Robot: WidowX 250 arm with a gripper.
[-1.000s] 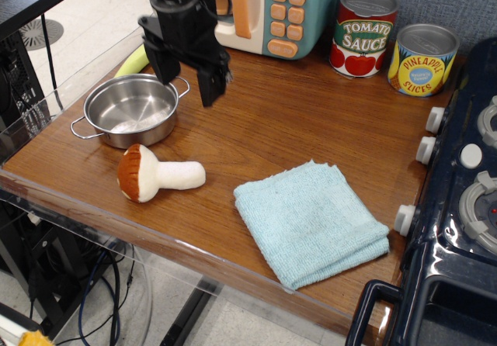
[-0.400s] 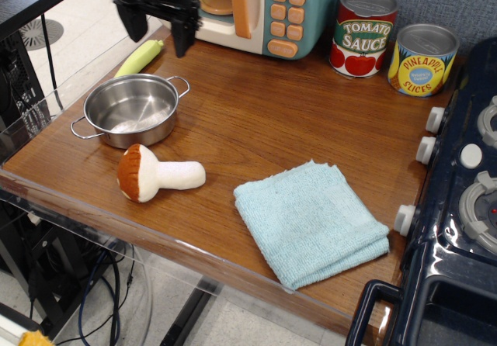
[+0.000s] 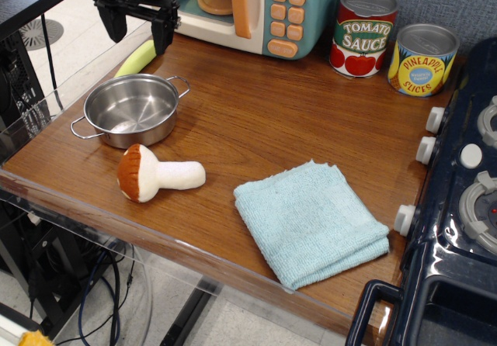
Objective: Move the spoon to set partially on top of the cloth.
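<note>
Gripper (image 3: pixel 138 28) shifted left, wide open, empty, above spoon (image 3: pixel 137 57) at table's back-left edge; cloth (image 3: pixel 311 222) far.

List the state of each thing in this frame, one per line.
gripper: open, empty, above the spoon
spoon: lying behind the pot, only its yellow-green handle shows
cloth: folded flat, nothing on it
steel pot: upright, empty
toy mushroom: lying on its side
toy microwave: door closed
tomato sauce can: upright
pineapple can: upright
</note>
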